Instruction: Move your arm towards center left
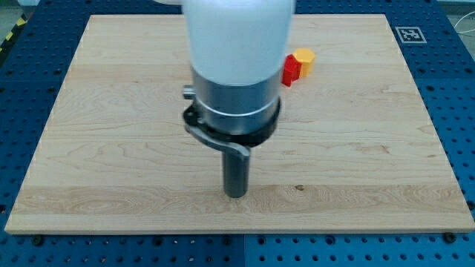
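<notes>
My arm's white and grey body fills the view's top middle, and its dark rod comes down to my tip (235, 194) on the wooden board (111, 148), far below the board's middle. A red block (291, 70) and a yellow block (303, 61) sit touching each other at the view's upper right of the arm; the arm's body hides part of the red block. My tip is well below and left of both blocks and touches neither. The shapes of the two blocks are hard to make out.
The board lies on a blue perforated table (460, 111). A black and white marker tag (409, 34) is at the board's top right corner. The arm's body may hide other things behind it.
</notes>
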`<state>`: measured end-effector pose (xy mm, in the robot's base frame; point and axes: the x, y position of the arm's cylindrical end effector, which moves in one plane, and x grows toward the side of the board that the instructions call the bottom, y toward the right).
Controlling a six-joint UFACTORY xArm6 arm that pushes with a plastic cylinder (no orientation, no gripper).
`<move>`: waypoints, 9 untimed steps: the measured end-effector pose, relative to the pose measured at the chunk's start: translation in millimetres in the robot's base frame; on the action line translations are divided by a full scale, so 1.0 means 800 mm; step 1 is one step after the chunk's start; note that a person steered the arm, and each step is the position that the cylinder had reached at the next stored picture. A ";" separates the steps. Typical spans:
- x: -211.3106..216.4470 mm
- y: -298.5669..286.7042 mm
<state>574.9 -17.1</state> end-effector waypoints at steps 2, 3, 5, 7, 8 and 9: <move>-0.017 -0.054; -0.045 -0.086; -0.109 -0.147; -0.196 -0.178; -0.240 -0.180; -0.279 -0.179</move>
